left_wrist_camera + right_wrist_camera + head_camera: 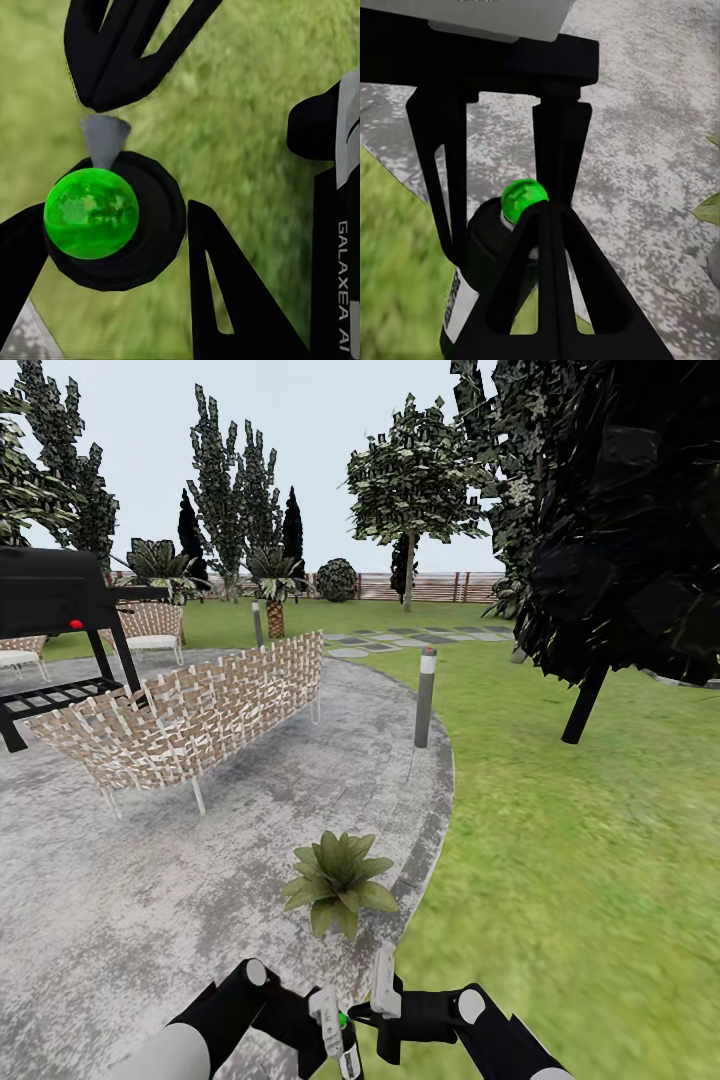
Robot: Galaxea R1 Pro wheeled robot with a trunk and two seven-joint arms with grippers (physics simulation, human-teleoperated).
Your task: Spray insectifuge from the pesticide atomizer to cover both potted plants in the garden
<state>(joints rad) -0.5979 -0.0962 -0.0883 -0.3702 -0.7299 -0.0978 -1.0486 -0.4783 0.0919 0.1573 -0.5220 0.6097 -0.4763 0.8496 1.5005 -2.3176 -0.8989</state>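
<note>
Green speckled potted plant (338, 880) sits at my twelve o'clock on the stone patio (120, 900) — left gripper (338, 1032) clenched on the pesticide atomizer (91, 214); right gripper (385, 985) — can't tell.

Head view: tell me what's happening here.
The robot stands at the edge of the patio, beside the lawn. Its left gripper appears to hold the pesticide atomizer, jaws closed around it, with the right gripper close alongside. One potted plant sits on the patio just ahead.
</note>
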